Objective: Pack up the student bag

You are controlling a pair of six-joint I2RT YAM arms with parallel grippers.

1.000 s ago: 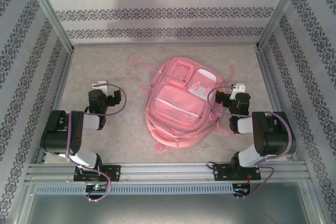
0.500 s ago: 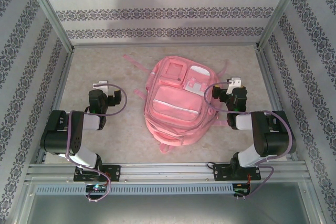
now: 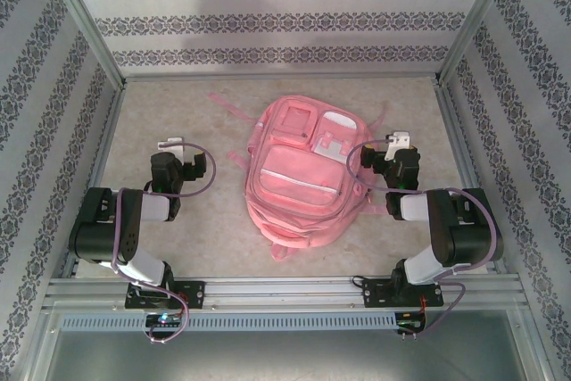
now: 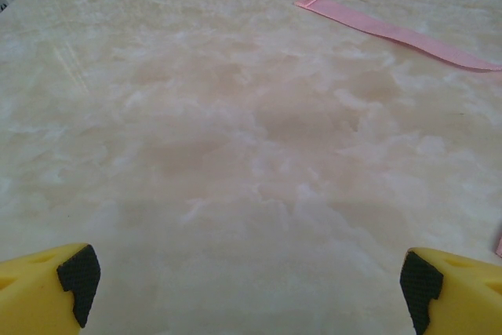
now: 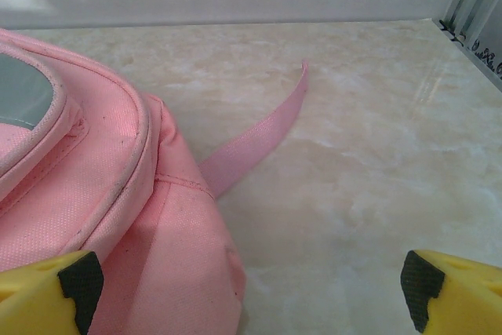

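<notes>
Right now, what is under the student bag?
The student bag lies front-up on the table; pink straps stick out from beneath its far end. Anything else under it is covered.

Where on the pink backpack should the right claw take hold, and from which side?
Probably the flat strap trailing rightward from the student bag, approached from the right by the open right claw. It is thin and lies free on the table, whereas the bag's body is broad and soft.

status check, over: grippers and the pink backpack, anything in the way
Left gripper open, empty, over beige marbled tabletop. Right gripper open, empty, at right edge of large soft pink fabric backpack. Loose pink strap lies ahead of it.
</notes>
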